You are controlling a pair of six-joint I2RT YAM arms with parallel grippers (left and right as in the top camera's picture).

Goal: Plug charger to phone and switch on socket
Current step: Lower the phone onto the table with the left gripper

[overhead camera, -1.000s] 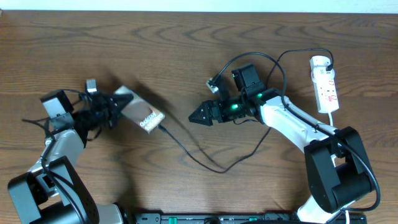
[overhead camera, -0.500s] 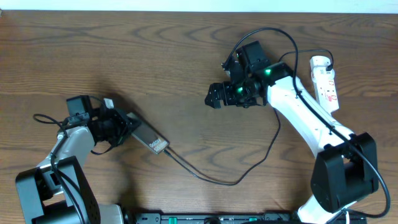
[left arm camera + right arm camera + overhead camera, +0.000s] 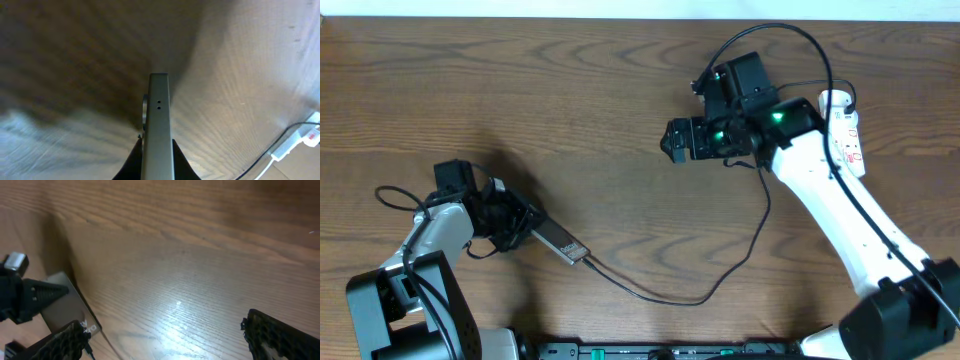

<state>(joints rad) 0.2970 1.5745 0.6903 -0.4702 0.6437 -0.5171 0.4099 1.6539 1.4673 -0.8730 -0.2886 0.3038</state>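
Left gripper (image 3: 523, 222) pinches the phone (image 3: 563, 243) over a dark wood-grain table (image 3: 570, 110).

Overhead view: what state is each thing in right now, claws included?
phone: clamped in the left gripper.
charger: tip at the phone's end, seemingly plugged in.
socket: flat on the table; switch unreadable.
left gripper: shut on phone.
right gripper: open, empty.

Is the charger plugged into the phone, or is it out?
Plugged in, it seems: the black charger ends right at the short edge of the phone.
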